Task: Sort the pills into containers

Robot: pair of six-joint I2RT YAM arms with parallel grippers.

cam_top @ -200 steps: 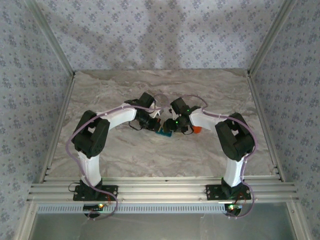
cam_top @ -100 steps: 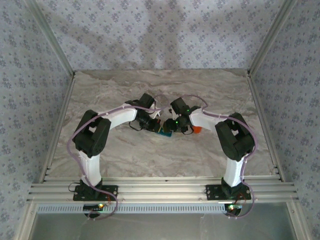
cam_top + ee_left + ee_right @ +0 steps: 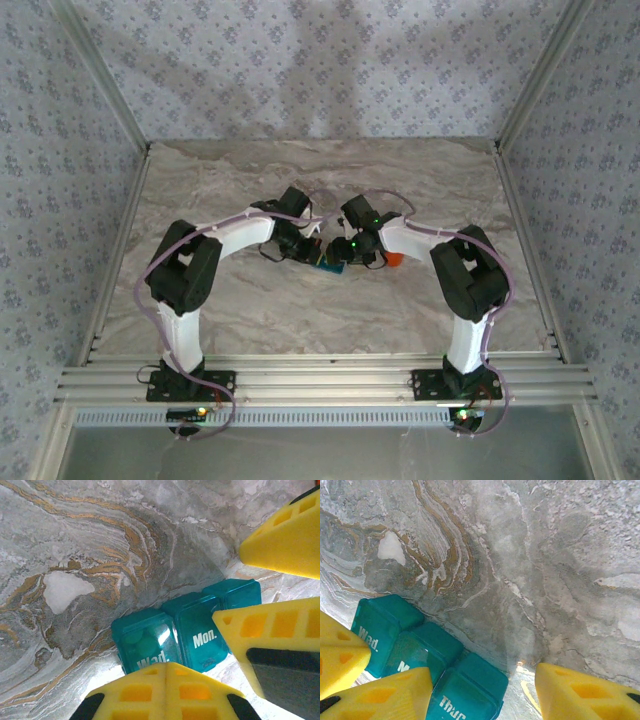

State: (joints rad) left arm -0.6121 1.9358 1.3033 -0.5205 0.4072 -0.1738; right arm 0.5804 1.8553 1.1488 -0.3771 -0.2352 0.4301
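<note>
The teal pill box [image 3: 192, 627] lies on the marble table, its lids marked Wed., Mon. and Thur. [image 3: 470, 695]. Two round pills [image 3: 140, 639] show through the Wed. lid. My left gripper [image 3: 167, 666] is shut, its joined yellow tips over the near edge of the Wed. compartment. My right gripper [image 3: 484, 672] is open and straddles the Thur. end of the box: one finger [image 3: 385, 695] is over the Mon. lid, the other [image 3: 585, 690] is over bare table with a gap to the box. In the top view both grippers meet over the box [image 3: 328, 264].
An orange bottle [image 3: 395, 259] stands just right of the right wrist. Aluminium frame rails [image 3: 300, 380] run along the near edge and sides of the table [image 3: 300, 310]. Patterned walls enclose the back and sides.
</note>
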